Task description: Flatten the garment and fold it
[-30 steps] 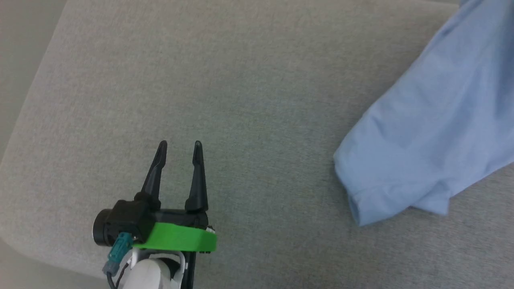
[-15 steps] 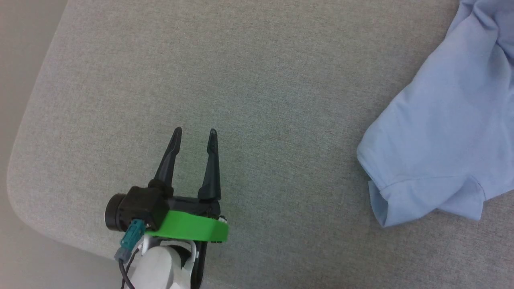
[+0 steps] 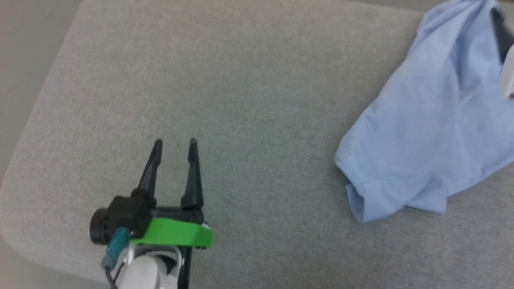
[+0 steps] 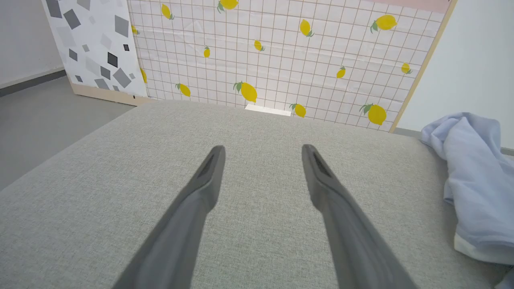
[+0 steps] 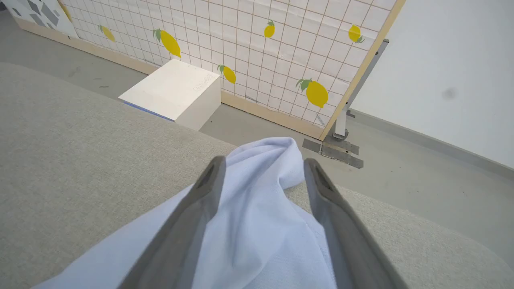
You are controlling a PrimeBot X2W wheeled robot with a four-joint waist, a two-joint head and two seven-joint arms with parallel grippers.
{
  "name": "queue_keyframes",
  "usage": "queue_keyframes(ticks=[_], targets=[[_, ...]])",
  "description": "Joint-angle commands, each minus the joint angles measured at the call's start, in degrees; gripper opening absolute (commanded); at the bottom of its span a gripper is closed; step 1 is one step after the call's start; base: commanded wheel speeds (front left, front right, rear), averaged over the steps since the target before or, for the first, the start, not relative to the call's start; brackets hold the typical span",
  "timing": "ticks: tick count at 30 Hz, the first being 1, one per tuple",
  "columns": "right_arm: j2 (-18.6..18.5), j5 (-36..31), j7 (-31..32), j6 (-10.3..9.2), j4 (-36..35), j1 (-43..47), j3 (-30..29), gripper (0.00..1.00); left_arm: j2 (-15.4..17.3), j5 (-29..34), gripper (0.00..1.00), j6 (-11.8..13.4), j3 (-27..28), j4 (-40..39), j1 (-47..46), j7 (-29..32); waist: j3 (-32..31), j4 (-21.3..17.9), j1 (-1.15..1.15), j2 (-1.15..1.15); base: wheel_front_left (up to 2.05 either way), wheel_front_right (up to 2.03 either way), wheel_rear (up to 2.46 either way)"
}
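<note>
Garment (image 3: 421,120) sits at the robot's right side of the grey upholstered surface (image 3: 241,80), bunched rather than spread. Its long axis runs on a diagonal in the head view, from a hemmed sleeve end (image 3: 395,198) nearer the robot and toward the middle, out to a humped mass at the far right corner. No collar or logo shows, and which face is up cannot be told.

The right gripper (image 5: 261,164) is at that far end. In its wrist view both fingers stand wide apart, with a ridge of blue cloth rising between them. Neither finger pinches the cloth, so the jaws read as wide and holding nothing. In the head view a dark finger (image 3: 500,32) of it shows at the upper right edge, over the fabric.

The left gripper (image 3: 175,141) is also wide and empty. It hovers over bare upholstery well apart from the garment, which lies off to its right. In the left wrist view the cloth (image 4: 474,172) sits at the right edge, beyond the right-hand finger.

The right arm is much the nearer one. Flattening probably means pulling along that diagonal, so the right gripper would have to go to the sleeve end while the left stays where it is.
</note>
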Motion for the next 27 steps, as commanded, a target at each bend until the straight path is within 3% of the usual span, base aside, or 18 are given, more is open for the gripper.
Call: queue_keyframes(ticks=[1,8,14,19,26,27], targets=[[1.10,0.71,0.79,-0.09,-2.24,3.18,-0.90,1.00,0.31,0.15,1.00,-0.32,0.53,-0.03,1.13,-0.27,-3.81,-2.45,-0.01,0.00,0.00,0.00,0.00],[4.96,2.91,7.92,-0.09,-18.10,22.95,-5.19,1.00,0.78,0.04,1.00,-0.24,1.68,-1.36,4.20,-0.27,-5.89,-3.64,-0.01,0.00,0.00,0.00,0.00],[5.91,3.84,13.38,-0.09,-25.57,36.17,-5.97,1.00,0.61,0.11,1.00,-0.10,1.59,-2.84,4.93,-0.27,-4.45,-2.96,-0.01,0.00,0.00,0.00,0.00],[4.78,3.28,13.38,-0.09,-25.48,38.64,-3.43,1.00,0.36,0.26,1.00,-0.07,0.83,-3.26,4.10,-0.27,-2.50,-1.52,-0.01,0.00,0.00,0.00,0.00],[3.27,2.21,16.31,-0.09,-19.48,38.70,2.00,1.00,0.01,0.09,1.00,0.21,-0.22,-2.68,3.45,-0.27,-2.10,0.61,-0.01,0.00,0.00,0.00,0.00],[3.47,2.10,17.51,-0.09,-18.39,38.89,1.79,0.80,-0.03,0.03,1.00,0.28,-0.27,-2.55,3.50,-0.27,-2.39,0.82,-0.01,0.00,0.00,0.00,0.00]])
